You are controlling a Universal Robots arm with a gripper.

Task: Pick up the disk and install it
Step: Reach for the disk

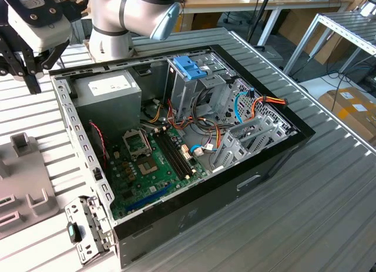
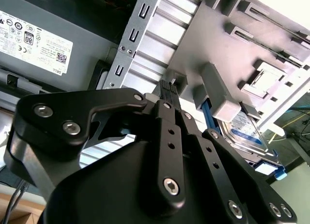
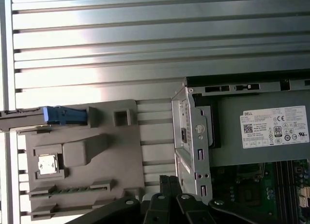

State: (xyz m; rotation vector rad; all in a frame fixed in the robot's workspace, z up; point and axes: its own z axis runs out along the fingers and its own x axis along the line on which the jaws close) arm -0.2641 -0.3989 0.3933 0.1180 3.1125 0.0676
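One disk point(image 2: 243, 129): silver-grey with a white label, standing on edge in a slot of the grey holder; nothing grips it.
Rails point(image 2: 207, 112): blue plastic strips along the disk's edges; in the first wrist view the disk is seen edge-on, with one blue end of the rails point(image 3: 63, 115) facing the camera.
Holder point(image 3: 121, 151): a flat grey plastic plate with raised blocks and slots, lying on the tabletop just beside the computer case.
Chip point(image 3: 47, 164): small, square and silvery, sitting in a recess of the holder.
End effector point(image 2: 167, 87): black, its two fingers closed together with nothing between them. It hangs over the holder's edge nearest the case, well apart from the disk, which sits toward the holder's opposite end.
Arm point(image 1: 135, 13): silver-grey with a blue joint cap, above the far side of the case in the exterior view.
Computer case point(image 1: 235, 184): black, lying on its side with the cover off and its insides facing up.
Power supply box point(image 1: 108, 91): grey with a white sticker, in the case corner nearest the end effector.
Latch point(image 1: 189, 66): light blue, on top of a metal cage inside the case, to the exterior view's right of the power supply box.
Circuit board point(image 1: 153, 163): green, on the case floor, with coloured cables beside it.
Tabletop point(image 1: 305, 225): ribbed grey metal, carrying the case and the holder.
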